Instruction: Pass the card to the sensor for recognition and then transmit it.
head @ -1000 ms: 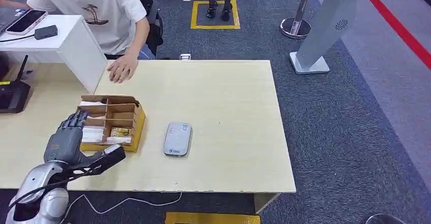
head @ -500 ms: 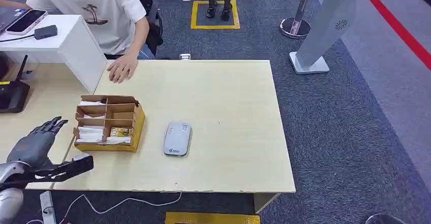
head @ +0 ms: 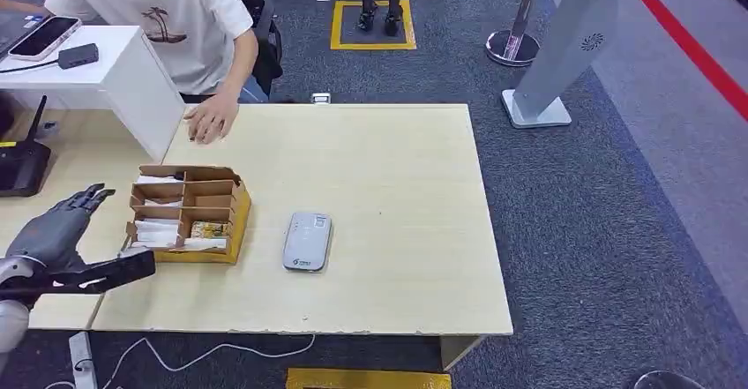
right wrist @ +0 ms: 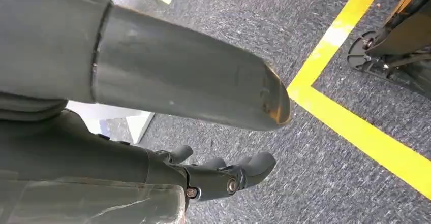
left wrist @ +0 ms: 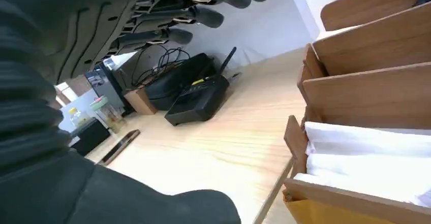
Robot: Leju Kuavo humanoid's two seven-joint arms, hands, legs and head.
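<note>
A brown cardboard divider box (head: 231, 213) stands on the left part of the light wooden table (head: 397, 168). White cards (head: 161, 231) and one yellowish card (head: 210, 228) lie in its compartments. The grey-white sensor (head: 308, 241) lies flat just right of the box. My left hand (head: 55, 230) hovers left of the box, fingers spread, thumb pointing at it, holding nothing. In the left wrist view the box (left wrist: 376, 82) and its white cards (left wrist: 366, 153) are close beside my fingers (left wrist: 203, 16). My right hand (right wrist: 117, 153) hangs over the floor with nothing in it, thumb out.
A person in a white T-shirt sits at the far left corner, one hand (head: 212, 121) resting on the table. A white raised shelf (head: 119, 76) holds a phone (head: 46, 36). A black router (head: 22, 167) sits at the left. A grey stand (head: 564, 45) rises at the right.
My left hand has pulled back from over the box to its left side, holding nothing. Over the last half second it has only drifted slightly. The box and sensor have not moved.
</note>
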